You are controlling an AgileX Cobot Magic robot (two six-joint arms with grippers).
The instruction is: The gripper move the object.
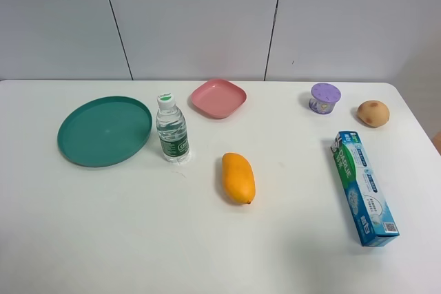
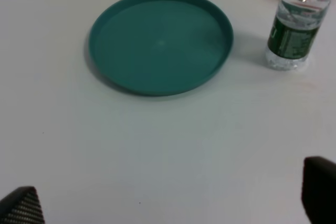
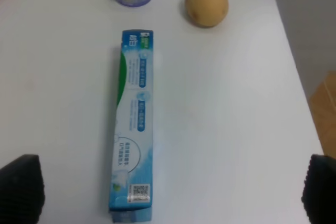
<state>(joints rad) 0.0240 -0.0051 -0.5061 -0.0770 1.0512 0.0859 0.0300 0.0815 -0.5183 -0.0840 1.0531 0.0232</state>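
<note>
The object, a small round tan-brown fruit (image 1: 373, 113) with a reddish blotch, rests near the table's far right edge, also seen in the right wrist view (image 3: 206, 3). My right gripper (image 3: 170, 190) is open, its two dark fingertips (image 3: 21, 187) wide apart at the frame's lower corners, well short of the fruit, with the toothpaste box between them. My left gripper (image 2: 168, 203) is open too, above bare table near the green plate (image 2: 160, 40). Neither arm shows in the exterior high view.
A blue-green toothpaste box (image 1: 365, 187) lies lengthwise on the right. A purple lidded cup (image 1: 324, 98) stands left of the fruit. An orange mango (image 1: 238, 177) lies mid-table, with a water bottle (image 1: 171, 129), green plate (image 1: 105, 130) and pink dish (image 1: 218, 98) further left.
</note>
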